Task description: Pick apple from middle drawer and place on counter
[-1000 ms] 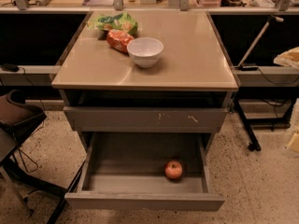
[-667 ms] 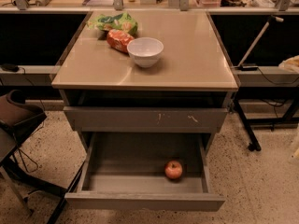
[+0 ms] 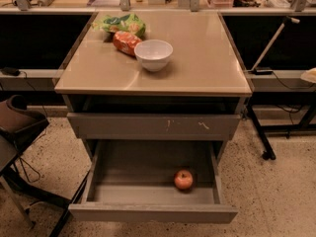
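Note:
The apple [image 3: 183, 179], small and red-orange, lies in the open middle drawer [image 3: 123, 181], right of centre and near its plain front panel. The drawer is pulled far out below the beige counter [image 3: 207, 58]. Of my gripper [image 3: 309, 75] only a pale piece shows at the right edge of the view. It is level with the counter's front edge, well to the right of the counter and far from the apple. Nothing is seen in its hold.
A white bowl [image 3: 153, 54] sits mid-counter; a red-orange snack bag [image 3: 125, 42] and a green bag [image 3: 121, 23] sit on the counter's back left. A drawer front with pale scratches [image 3: 153, 126] is above the open drawer. A chair [image 3: 19, 127] stands left, a black stand [image 3: 261, 132] right.
The pale piece of my gripper has moved right and down, most of it leaving the view at the right edge. The apple and drawer have not moved.

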Robot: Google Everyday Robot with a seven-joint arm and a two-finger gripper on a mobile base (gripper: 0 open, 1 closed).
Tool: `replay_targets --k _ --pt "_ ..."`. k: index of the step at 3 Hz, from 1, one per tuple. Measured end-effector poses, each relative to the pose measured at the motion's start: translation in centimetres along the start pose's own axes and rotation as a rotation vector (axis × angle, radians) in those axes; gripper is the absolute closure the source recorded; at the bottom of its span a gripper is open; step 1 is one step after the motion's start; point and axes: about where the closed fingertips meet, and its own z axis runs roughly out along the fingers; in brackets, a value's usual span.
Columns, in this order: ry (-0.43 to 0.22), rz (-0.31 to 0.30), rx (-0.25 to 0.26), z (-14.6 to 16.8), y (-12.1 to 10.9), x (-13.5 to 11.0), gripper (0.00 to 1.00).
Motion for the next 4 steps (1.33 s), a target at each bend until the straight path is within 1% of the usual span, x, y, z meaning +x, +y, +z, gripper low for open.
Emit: replay_targets --k 1,2,3,4 --pt "0.000 0.000 0.000 0.0 0.0 0.0 0.00" --pt "0.000 0.000 0.000 0.1 1.6 1.6 0.00" --pt "0.000 0.000 0.000 0.1 1.6 1.6 0.00" --pt "0.000 0.000 0.000 0.1 2.2 2.1 0.00"
